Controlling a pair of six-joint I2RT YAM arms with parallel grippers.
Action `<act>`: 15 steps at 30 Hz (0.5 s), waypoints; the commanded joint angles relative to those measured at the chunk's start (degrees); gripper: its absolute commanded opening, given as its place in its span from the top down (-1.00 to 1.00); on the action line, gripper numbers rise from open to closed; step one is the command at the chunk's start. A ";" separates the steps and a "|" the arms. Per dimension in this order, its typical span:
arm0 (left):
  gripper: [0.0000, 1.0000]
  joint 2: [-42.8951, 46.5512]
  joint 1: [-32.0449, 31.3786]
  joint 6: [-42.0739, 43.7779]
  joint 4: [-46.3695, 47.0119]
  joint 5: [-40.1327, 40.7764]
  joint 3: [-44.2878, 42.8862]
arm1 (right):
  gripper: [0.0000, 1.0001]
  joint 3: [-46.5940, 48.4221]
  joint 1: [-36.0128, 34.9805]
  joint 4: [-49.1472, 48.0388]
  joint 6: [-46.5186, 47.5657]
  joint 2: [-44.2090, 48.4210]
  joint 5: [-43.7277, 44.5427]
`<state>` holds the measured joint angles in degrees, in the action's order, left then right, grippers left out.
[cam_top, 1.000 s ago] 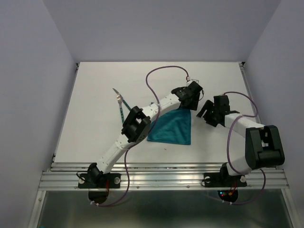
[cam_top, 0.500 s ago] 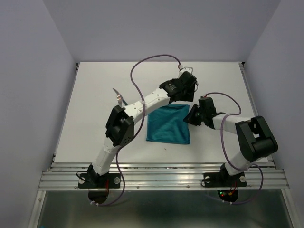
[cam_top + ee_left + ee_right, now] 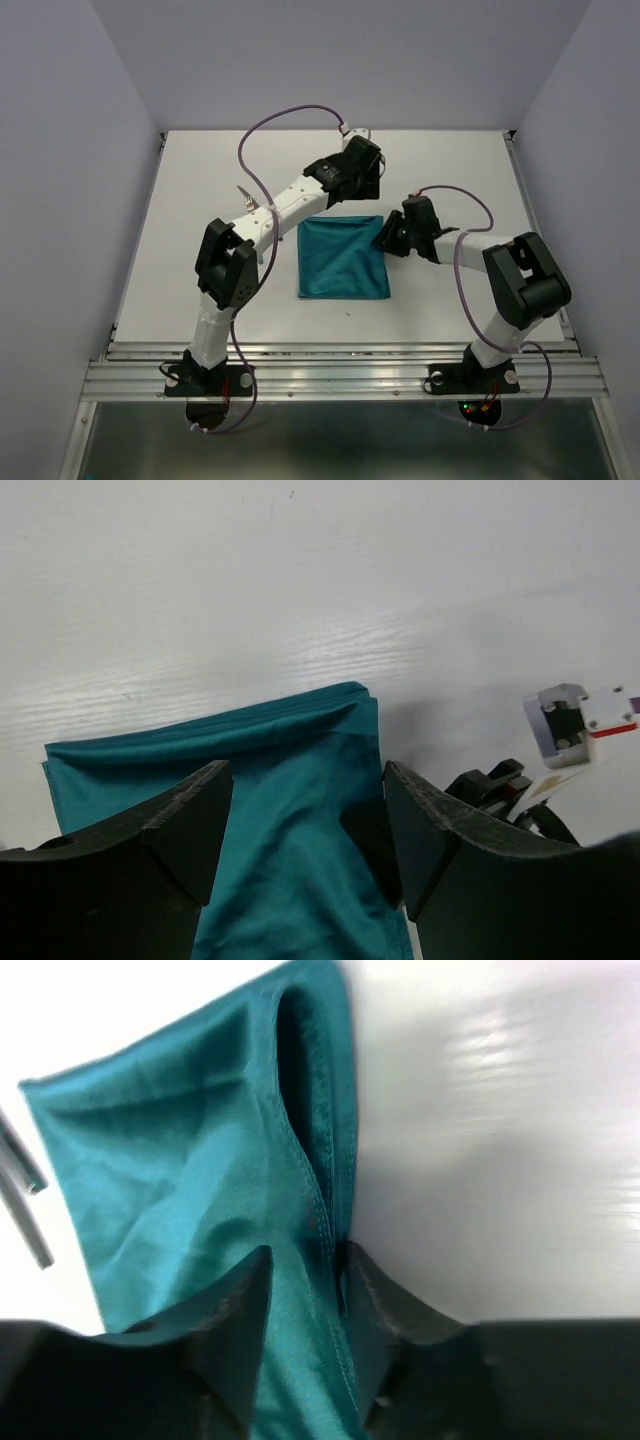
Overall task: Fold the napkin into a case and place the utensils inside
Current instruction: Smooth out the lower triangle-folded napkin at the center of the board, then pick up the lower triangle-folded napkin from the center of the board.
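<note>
From above, the soft teal napkin lies square in the middle of the surface, with the utensils at its 10 o'clock.

Left wrist: the left tool is spread wide over its 12 o'clock edge.

Right wrist: the right tool is opening around its thin stitched edge at 2 o'clock. The napkin looks slippery, so I think a hard pull could bunch it or let it slip free.

The napkin between the black jaws of my left gripper was plain teal-green, no pattern. Beyond them the table was white with faint grain; the right gripper was black too.
</note>
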<state>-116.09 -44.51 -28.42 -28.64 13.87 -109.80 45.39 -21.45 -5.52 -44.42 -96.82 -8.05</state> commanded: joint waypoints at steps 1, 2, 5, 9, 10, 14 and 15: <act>-0.46 -2.89 -1.01 -0.40 -1.41 -1.29 -2.77 | -0.08 2.60 -0.34 7.78 4.24 3.19 10.47; -0.48 -3.95 -1.45 -0.32 -2.72 -1.30 -3.66 | -0.53 2.43 1.22 8.59 4.95 4.08 11.73; -0.64 -8.60 -2.33 -0.58 -4.57 -1.74 -8.21 | -0.68 0.85 5.09 10.70 6.36 6.89 14.03; -0.65 -14.76 -4.44 -1.54 -8.35 -0.95 -14.47 | -0.71 -5.64 14.49 10.70 7.77 11.90 12.37; -0.64 -17.30 -5.05 -2.24 -8.97 0.10 -15.70 | -0.71 -6.44 16.25 10.70 8.03 13.39 10.97; -0.60 -21.97 -6.20 -3.13 -10.90 4.41 -21.59 | -0.73 -8.73 20.04 10.97 9.18 15.69 9.73; -0.59 -22.59 -6.29 -3.30 -11.17 4.94 -22.21 | -0.73 -8.82 20.05 11.06 9.09 15.87 9.55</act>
<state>-138.32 -49.95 -30.33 -36.51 14.20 -127.00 37.89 -1.28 3.55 -37.26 -82.54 2.09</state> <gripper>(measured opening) 0.804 0.862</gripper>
